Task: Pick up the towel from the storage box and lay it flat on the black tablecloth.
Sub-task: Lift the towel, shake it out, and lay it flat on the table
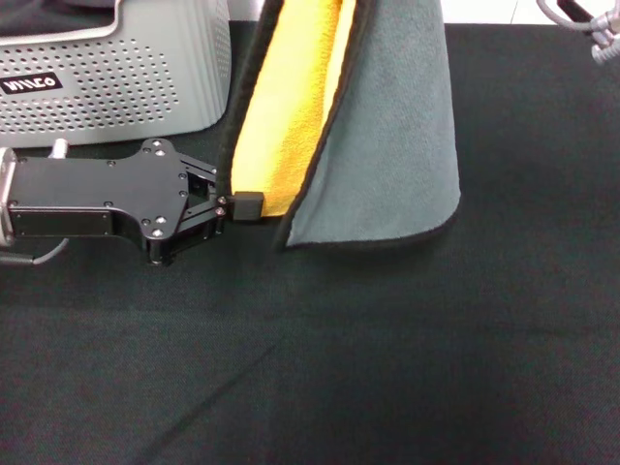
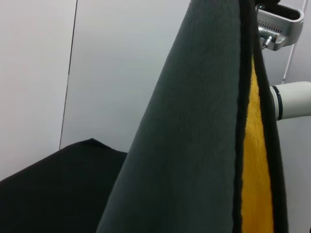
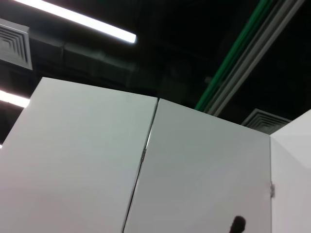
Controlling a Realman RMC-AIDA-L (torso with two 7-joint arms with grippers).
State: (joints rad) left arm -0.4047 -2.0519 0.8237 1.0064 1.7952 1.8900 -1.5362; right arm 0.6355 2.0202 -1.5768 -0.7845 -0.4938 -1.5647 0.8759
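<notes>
The towel (image 1: 387, 145) hangs down from above the head view, folded, with its yellow-orange face (image 1: 291, 97) to the left and its grey-green face to the right. Its lower edge is just above the black tablecloth (image 1: 387, 368). My left gripper (image 1: 242, 205) reaches in from the left and is shut on the towel's black-edged lower left corner. The left wrist view shows the towel (image 2: 194, 145) close up. Part of my right arm (image 2: 291, 99) shows beside the towel's top; its gripper is hidden.
The storage box (image 1: 107, 68), light grey and perforated with a black label, stands at the back left, just behind my left arm. The tablecloth spreads wide in front and to the right. A cable (image 1: 603, 44) hangs at the top right.
</notes>
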